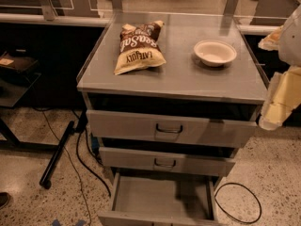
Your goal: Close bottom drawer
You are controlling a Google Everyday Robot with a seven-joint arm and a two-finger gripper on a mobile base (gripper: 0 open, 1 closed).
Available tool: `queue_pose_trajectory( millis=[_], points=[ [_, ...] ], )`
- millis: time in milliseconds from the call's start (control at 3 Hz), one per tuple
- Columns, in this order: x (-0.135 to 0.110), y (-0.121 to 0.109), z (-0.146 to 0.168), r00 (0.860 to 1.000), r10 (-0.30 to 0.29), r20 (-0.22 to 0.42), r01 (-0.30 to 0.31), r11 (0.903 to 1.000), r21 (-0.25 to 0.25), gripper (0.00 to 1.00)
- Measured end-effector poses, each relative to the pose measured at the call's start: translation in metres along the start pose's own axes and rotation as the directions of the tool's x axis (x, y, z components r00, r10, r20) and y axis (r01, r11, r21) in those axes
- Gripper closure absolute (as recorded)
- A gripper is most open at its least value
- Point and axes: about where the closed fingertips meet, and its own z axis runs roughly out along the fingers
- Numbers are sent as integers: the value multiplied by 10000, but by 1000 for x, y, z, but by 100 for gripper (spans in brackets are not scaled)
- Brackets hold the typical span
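The grey metal cabinet (174, 86) has three drawers. The bottom drawer (160, 197) is pulled far out toward me, its inside bare, and its front panel (155, 219) lies at the lower edge of the view with its handle out of view. The middle drawer (164, 162) and the top drawer (169, 128) stand slightly out, each with a dark loop handle. My gripper (281, 98) shows as pale white and yellow parts at the right edge, beside the cabinet's right side above the height of the cabinet top, well above and to the right of the bottom drawer.
A brown and yellow chip bag (138, 46) and a white bowl (215, 52) lie on the cabinet top. A black cable loop (240, 204) lies on the speckled floor at the right. A black pole and cables (59, 154) lie at the left, beside a dark table.
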Motion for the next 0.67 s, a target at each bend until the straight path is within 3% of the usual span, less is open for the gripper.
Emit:
queue_pose_trajectory(
  millis=[333, 667],
  points=[
    [0, 0, 0, 10000, 0, 0, 0, 10000, 0, 0],
    [0, 0, 0, 10000, 0, 0, 0, 10000, 1, 12]
  ],
)
